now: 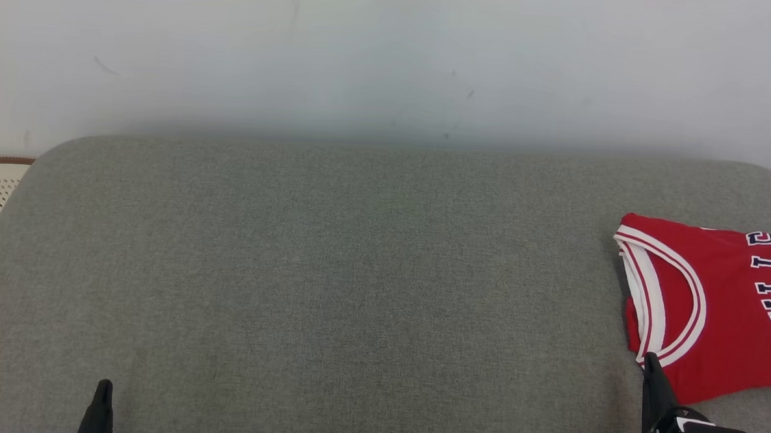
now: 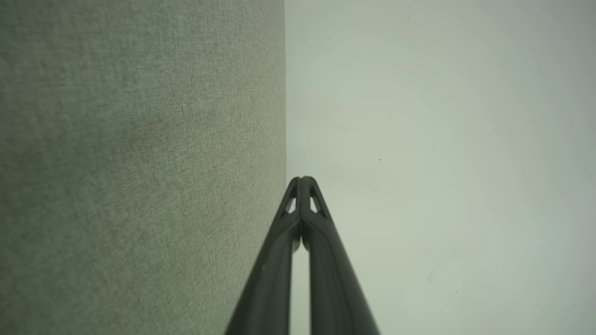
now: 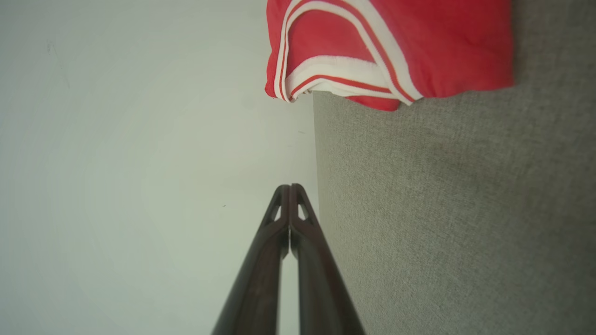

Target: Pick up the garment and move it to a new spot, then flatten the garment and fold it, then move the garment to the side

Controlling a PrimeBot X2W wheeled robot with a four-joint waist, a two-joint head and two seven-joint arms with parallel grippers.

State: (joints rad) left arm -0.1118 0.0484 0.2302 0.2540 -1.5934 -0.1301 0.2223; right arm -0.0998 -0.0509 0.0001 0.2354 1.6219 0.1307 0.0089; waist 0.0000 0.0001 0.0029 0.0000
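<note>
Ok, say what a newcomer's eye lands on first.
The red sports jersey with white trim and dark lettering, lying at the right of the grey fabric surface. Next, both dark-fingered grippers, shut: the right gripper by the jersey's near edge, the left gripper at lower left.

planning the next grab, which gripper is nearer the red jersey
Right. The right gripper, fingers shut, sits close by the red jersey; the left gripper, also shut, is far across the grey cushion.

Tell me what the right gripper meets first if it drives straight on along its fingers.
The pale wall: it lies ahead of the shut right gripper, though its height over the fabric is unclear.
</note>
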